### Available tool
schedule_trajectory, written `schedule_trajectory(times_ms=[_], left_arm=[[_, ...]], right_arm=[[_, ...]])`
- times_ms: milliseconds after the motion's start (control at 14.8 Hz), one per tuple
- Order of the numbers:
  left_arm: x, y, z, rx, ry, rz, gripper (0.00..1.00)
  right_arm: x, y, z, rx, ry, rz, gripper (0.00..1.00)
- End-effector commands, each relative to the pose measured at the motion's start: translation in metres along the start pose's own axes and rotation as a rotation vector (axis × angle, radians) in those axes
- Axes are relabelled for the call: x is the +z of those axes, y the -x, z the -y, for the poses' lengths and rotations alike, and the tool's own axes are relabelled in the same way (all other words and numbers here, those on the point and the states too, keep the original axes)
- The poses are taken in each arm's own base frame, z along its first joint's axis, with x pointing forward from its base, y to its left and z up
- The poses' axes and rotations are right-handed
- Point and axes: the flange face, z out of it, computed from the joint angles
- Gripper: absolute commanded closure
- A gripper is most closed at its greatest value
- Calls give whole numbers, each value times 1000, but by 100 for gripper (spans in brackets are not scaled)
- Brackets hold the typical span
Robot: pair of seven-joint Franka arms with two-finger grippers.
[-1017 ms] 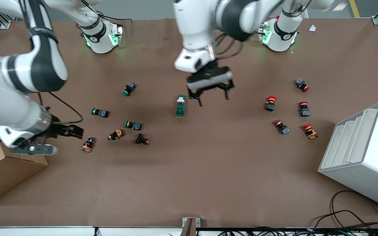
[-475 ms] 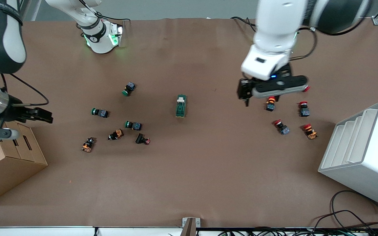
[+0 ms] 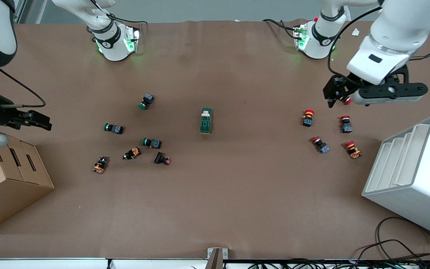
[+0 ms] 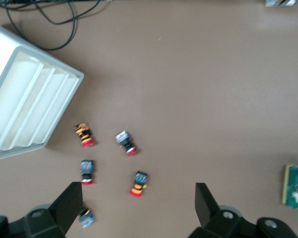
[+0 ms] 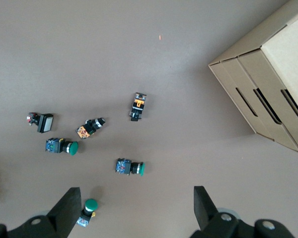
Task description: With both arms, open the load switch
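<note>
The load switch (image 3: 206, 120), a dark-green block with a white lever piece at one end, lies alone in the middle of the table; it also shows at the edge of the left wrist view (image 4: 296, 185). My left gripper (image 3: 335, 100) hangs open and empty over the red push buttons at the left arm's end of the table, its fingers (image 4: 69, 202) wide apart. My right gripper (image 3: 37, 121) is open and empty too, up over the right arm's end of the table beside the cardboard box; its fingers (image 5: 68, 204) frame bare table and a green button.
Green and orange push buttons (image 3: 114, 128) are scattered toward the right arm's end, red ones (image 3: 307, 117) toward the left arm's end. A white slotted rack (image 3: 413, 172) and a cardboard box (image 3: 6, 179) stand at the table's two ends. Cables (image 3: 398, 250) lie near the front edge.
My left gripper swung away from beside the load switch to over the red buttons. My right gripper drew back toward the cardboard box. The load switch has not moved.
</note>
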Motion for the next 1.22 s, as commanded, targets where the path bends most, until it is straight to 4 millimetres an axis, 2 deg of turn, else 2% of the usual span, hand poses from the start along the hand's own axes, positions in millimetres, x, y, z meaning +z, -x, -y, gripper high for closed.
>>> schedule_trajectory(times_ms=[0,339,475,610,814,1153], left_arm=[[-6,10,23,14,17,32,0],[-19,14,74,57,60,60,0],[-13,13,93,78,71,73,0],[-10,14,102,65,82,83,0],[-4,17,97,72,80,101,0],[1,15,103,63,79,108,0]], right_arm=[[-24,24,-6,-3,16,-13,0],[-69,36,-12,-11,20,-28,0],[-71,36,-15,-3,19,-20,0],[-72,36,-27,20,13,-26,0],[-80,37,-45,50,-1,-44,0],[-75,43,-26,23,-2,15,0]])
